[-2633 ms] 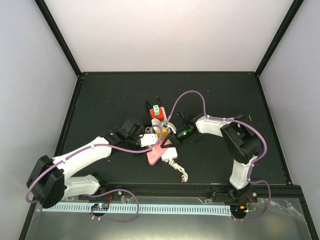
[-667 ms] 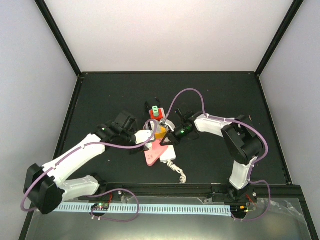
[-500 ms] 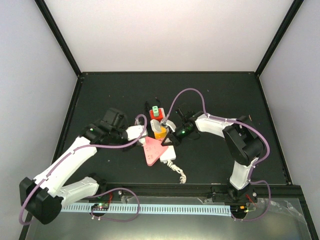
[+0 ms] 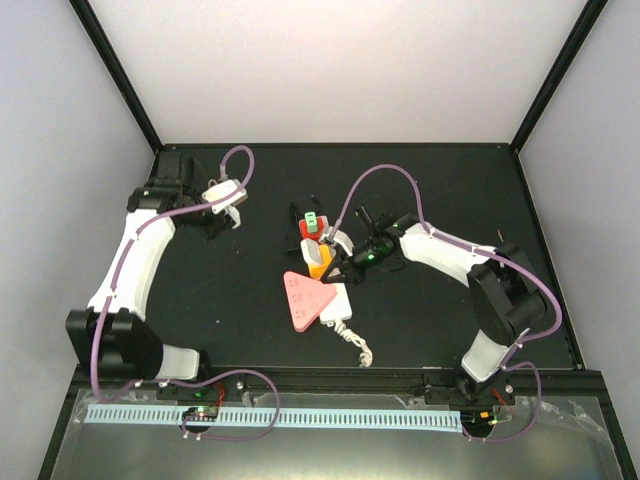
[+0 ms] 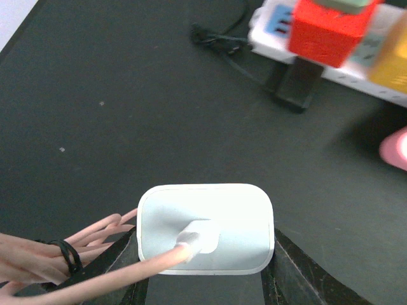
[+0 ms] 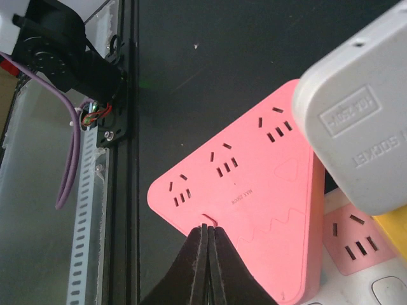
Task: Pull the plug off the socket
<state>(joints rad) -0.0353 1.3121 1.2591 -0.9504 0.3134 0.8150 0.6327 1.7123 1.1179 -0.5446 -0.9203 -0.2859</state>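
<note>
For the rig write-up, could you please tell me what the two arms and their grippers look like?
The left arm and the right arm both have white link shells and chunky black joints, with purple cables looping alongside. A small green light glows near the right wrist. The left gripper and the right gripper have black fingers; the right pair tapers to a thin tip.

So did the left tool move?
Yes. The left tool swung away from the strip, toward the far-left corner of the table, carrying the plug.

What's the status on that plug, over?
Left jaws clamped on white plug, apart from socket. Right jaws shut, tips above pink adapter. Red block, orange block in socket.
</note>
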